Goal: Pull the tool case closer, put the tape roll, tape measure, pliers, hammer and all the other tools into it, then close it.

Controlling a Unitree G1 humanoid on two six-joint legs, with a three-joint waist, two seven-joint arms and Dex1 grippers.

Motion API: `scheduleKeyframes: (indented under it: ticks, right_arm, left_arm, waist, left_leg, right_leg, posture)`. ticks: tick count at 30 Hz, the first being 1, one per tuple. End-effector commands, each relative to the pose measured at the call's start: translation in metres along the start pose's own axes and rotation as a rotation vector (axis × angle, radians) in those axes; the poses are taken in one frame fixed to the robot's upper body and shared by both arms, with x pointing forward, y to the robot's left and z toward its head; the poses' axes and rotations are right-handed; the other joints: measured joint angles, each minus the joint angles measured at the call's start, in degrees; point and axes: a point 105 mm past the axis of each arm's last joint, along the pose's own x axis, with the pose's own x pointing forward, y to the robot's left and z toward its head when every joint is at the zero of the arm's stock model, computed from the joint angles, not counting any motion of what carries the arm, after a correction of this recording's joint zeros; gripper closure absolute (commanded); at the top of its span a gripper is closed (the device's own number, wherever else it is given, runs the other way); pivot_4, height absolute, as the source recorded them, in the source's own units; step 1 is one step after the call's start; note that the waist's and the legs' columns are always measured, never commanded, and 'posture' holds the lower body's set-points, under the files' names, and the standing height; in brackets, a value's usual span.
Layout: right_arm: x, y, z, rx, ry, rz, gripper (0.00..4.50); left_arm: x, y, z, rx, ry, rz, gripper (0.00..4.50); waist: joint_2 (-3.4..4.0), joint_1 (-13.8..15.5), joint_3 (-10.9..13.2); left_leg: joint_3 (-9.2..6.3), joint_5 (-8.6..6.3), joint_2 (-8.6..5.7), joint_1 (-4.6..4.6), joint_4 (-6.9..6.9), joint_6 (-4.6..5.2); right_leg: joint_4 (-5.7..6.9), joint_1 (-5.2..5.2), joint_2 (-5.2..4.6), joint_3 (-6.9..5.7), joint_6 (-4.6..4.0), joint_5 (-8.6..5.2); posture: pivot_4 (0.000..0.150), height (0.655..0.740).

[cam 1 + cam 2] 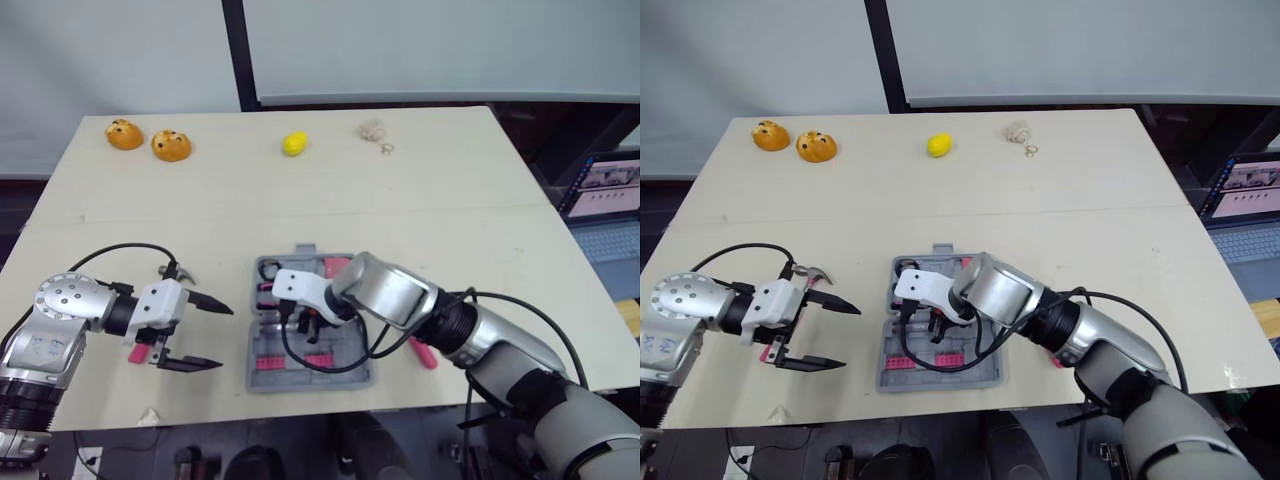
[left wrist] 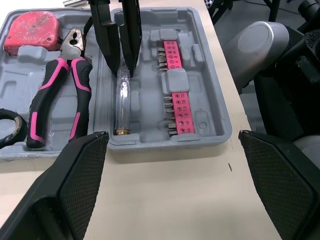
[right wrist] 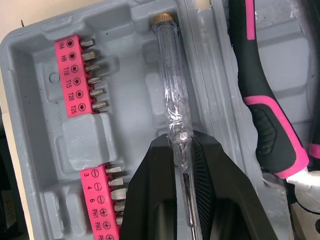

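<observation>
Beige table (image 1: 450, 200), tool case (image 2: 210, 131) open near front edge. Clamps clear tester screwdriver (image 3: 170, 85) in right fingers (image 3: 150, 200) along centre groove, apparently to seat it; holds left fingers (image 1: 208, 302) apart just beside.

A lab-like testing room: bare pale table (image 1: 450, 200), blank wall panels (image 1: 400, 50), open laptop (image 1: 607, 188) alongside.

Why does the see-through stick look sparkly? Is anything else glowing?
Right wrist view: light glints off the clear screwdriver pinched in the right claw. Left wrist view: its shaft catches pale light too. Left eye view: the table is evenly lit, and a laptop screen glows off to its right.
</observation>
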Motion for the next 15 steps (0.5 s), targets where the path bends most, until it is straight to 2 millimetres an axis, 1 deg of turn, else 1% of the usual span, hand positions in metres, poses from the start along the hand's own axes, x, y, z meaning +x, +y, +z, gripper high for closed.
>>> scheduleKeyframes:
  ticks: [1, 3, 4, 5, 6, 7, 8, 10, 12, 15]
  right_arm:
    - [-0.006, -0.001, 0.013, -0.055, -0.026, -0.006, 4.48]
    - [-0.009, -0.002, 0.015, -0.070, -0.034, -0.010, 3.48]
    - [-0.013, -0.003, 0.018, -0.085, -0.042, -0.018, 3.05]
    - [-0.017, -0.004, 0.021, -0.100, -0.051, -0.028, 2.51]
    - [-0.022, -0.005, 0.024, -0.113, -0.061, -0.036, 2.11]
    - [-0.026, -0.006, 0.027, -0.124, -0.069, -0.043, 1.48]
    - [-0.031, -0.007, 0.030, -0.134, -0.077, -0.051, 1.05]
    - [-0.038, -0.007, 0.033, -0.147, -0.091, -0.059, 1.05]
    - [-0.044, -0.004, 0.032, -0.172, -0.111, -0.056, 1.05]
    - [-0.044, 0.000, 0.025, -0.185, -0.185, -0.043, 1.05]
  left_arm:
    - [0.002, 0.000, 0.007, 0.029, -0.015, 0.001, 0.00]
    - [0.002, 0.000, 0.007, 0.028, -0.018, 0.002, 0.00]
    - [0.002, 0.000, 0.008, 0.027, -0.019, 0.002, 0.00]
    - [0.002, 0.000, 0.008, 0.027, -0.021, 0.002, 0.00]
    - [0.003, 0.000, 0.008, 0.026, -0.022, 0.001, 0.00]
    - [0.003, -0.001, 0.008, 0.026, -0.023, 0.001, 0.00]
    - [0.003, -0.001, 0.009, 0.025, -0.025, 0.000, 0.00]
    - [0.004, -0.001, 0.010, 0.026, -0.028, -0.001, 0.00]
    - [0.004, 0.000, 0.011, 0.026, -0.034, 0.000, 0.00]
    - [0.004, 0.001, 0.013, 0.029, -0.041, 0.002, 0.00]
  waist:
    - [0.00, 0.0, 0.0]
    - [0.00, 0.0, 0.0]
    - [0.00, 0.0, 0.0]
    - [0.00, 0.0, 0.0]
    - [0.01, 0.0, 0.0]
    - [0.01, 0.0, 0.0]
    - [0.01, 0.0, 0.0]
    - [0.00, 0.0, 0.0]
    - [0.00, 0.0, 0.0]
    - [-0.06, 0.0, 0.0]
  left_leg:
    - [0.00, 0.00, 0.00, 0.00, 0.00, 0.00]
    - [0.00, 0.00, 0.00, 0.00, 0.00, 0.00]
    - [0.00, 0.00, 0.00, 0.00, 0.00, 0.00]
    - [0.00, 0.00, 0.00, 0.00, 0.00, 0.00]
    - [0.00, 0.00, 0.00, 0.00, 0.01, 0.00]
    - [0.00, 0.00, 0.00, 0.00, 0.02, 0.00]
    - [0.00, 0.00, 0.00, 0.00, 0.03, 0.00]
    - [-0.01, 0.00, 0.00, 0.00, 0.02, 0.00]
    - [-0.02, 0.00, 0.00, 0.00, 0.02, 0.00]
    - [-0.02, 0.00, -0.01, 0.00, 0.01, -0.01]
  right_leg:
    - [0.00, 0.00, 0.00, 0.00, 0.00, 0.00]
    - [0.01, 0.00, 0.00, 0.00, 0.00, 0.00]
    - [0.01, 0.00, 0.00, 0.00, 0.00, 0.00]
    - [0.01, 0.00, 0.00, 0.00, 0.00, 0.00]
    - [0.02, 0.00, 0.00, 0.00, 0.00, 0.00]
    - [0.02, 0.00, 0.00, 0.00, 0.00, 0.00]
    - [0.03, 0.00, -0.01, 0.00, 0.00, 0.00]
    - [0.02, 0.00, -0.01, -0.01, 0.00, 0.00]
    - [0.02, 0.00, 0.00, -0.01, 0.00, 0.00]
    - [0.01, 0.01, -0.01, 0.00, 0.00, 0.00]
  posture:
    - [0.150, 0.7400]
    - [0.150, 0.7400]
    - [0.150, 0.7400]
    - [0.150, 0.7400]
    - [0.150, 0.7400]
    - [0.150, 0.7400]
    - [0.150, 0.7400]
    - [0.150, 0.7400]
    - [0.150, 0.7400]
    - [0.150, 0.7400]
